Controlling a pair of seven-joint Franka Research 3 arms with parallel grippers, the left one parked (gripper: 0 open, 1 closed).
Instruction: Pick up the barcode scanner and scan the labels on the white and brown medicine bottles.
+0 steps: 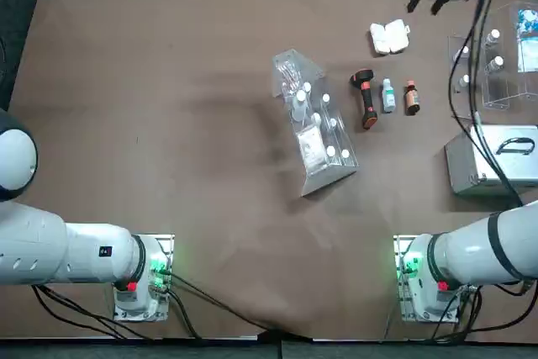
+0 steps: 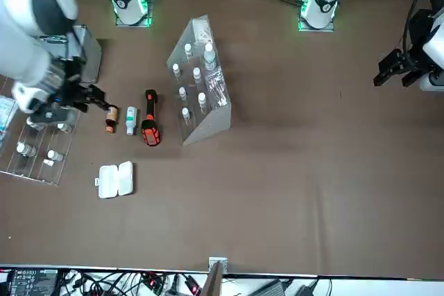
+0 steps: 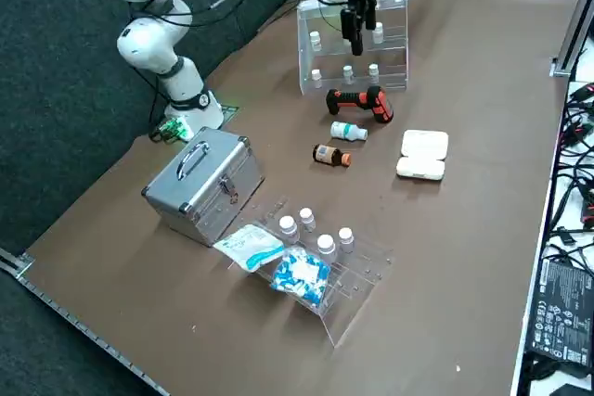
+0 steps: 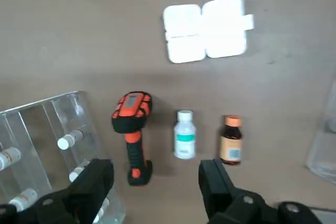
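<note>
While nothing is held or touched, the right gripper (image 4: 157, 182) is seen raised above the table (image 4: 79, 24) with its fingers spread wide apart. Below it, the barcode scanner (image 4: 132, 129) is laid flat, with the white bottle (image 4: 184, 135) just beside the scanner and the brown bottle (image 4: 230, 140) beyond that.
</note>
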